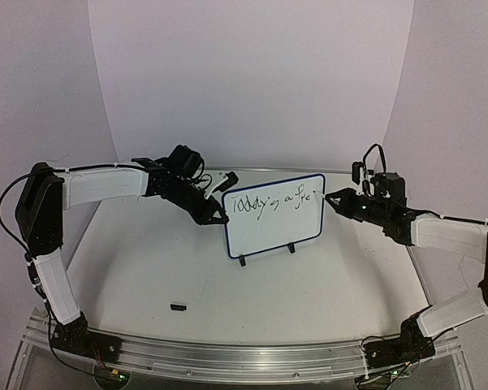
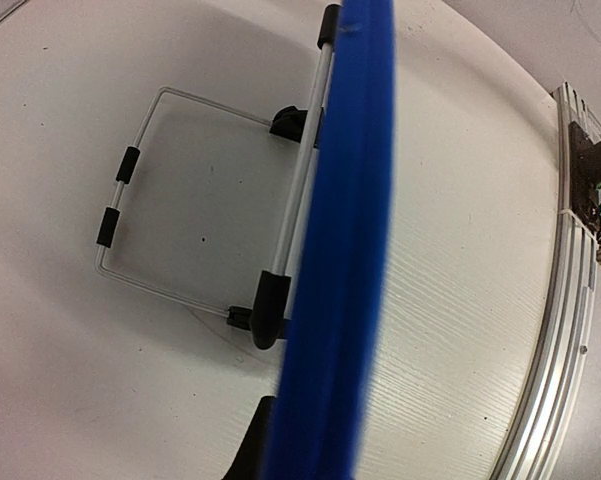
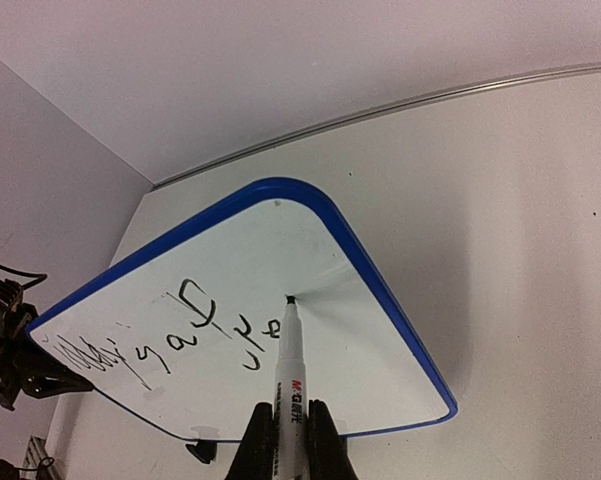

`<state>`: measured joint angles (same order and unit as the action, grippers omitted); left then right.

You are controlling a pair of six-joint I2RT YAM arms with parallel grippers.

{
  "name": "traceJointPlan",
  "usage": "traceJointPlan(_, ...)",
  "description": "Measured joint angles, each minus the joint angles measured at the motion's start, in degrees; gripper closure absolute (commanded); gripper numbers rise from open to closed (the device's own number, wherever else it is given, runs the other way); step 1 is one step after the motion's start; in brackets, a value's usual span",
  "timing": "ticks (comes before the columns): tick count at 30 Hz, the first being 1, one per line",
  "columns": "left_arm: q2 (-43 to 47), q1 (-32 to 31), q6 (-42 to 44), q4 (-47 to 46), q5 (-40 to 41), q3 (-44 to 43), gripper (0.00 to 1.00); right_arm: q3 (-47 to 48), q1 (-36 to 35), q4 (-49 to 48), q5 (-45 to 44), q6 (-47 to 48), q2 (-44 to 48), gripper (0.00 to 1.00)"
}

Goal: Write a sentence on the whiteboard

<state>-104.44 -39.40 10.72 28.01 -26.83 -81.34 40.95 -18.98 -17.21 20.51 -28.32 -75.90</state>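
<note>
Whiteboard (image 1: 269, 231) upright at centre of overhead view, my left gripper (image 1: 218, 215) clamped on its left rim; right gripper (image 3: 290, 425) pinching marker (image 3: 288, 365), tip on whiteboard just right of the unfinished sentence (image 3: 195, 335); bare surface lies rightward.

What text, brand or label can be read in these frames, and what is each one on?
"Today is a fre": the sentence, black handwriting on the whiteboard; the first word is scrawled, the last unfinished.
"M&G": red print on the marker; the characters beside it are too small to read.
Nothing else is legible.
</note>
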Motion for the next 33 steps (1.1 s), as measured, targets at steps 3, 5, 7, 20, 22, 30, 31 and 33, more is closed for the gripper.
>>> traceJointPlan(3,0.0,0.0,0.0,0.0,0.0,0.0,1.0,0.0,0.0,0.0,0.2,0.0,-0.6,1.0)
traceJointPlan(5,0.0,0.0,0.0,0.0,0.0,0.0,1.0,0.0,0.0,0.0,0.4,0.0,-0.8,1.0)
traceJointPlan(7,0.0,0.0,0.0,0.0,0.0,0.0,1.0,0.1,0.0,0.0,0.5,0.0,-0.9,1.0)
traceJointPlan(20,0.0,0.0,0.0,0.0,0.0,0.0,1.0,0.2,0.0,0.0,1.2,0.0,-0.9,1.0)
traceJointPlan(22,0.0,0.0,0.0,0.0,0.0,0.0,1.0,0.2,0.0,0.1,1.1,0.0,-0.9,1.0)
traceJointPlan(30,0.0,0.0,0.0,0.0,0.0,0.0,1.0,0.2,0.0,0.1,1.0,0.0,-0.9,1.0)
traceJointPlan(31,0.0,0.0,0.0,0.0,0.0,0.0,1.0,0.2,0.0,0.1,1.0,0.0,-0.9,1.0)
traceJointPlan(33,0.0,0.0,0.0,0.0,0.0,0.0,1.0,0.2,0.0,0.1,1.0,0.0,-1.0,1.0)
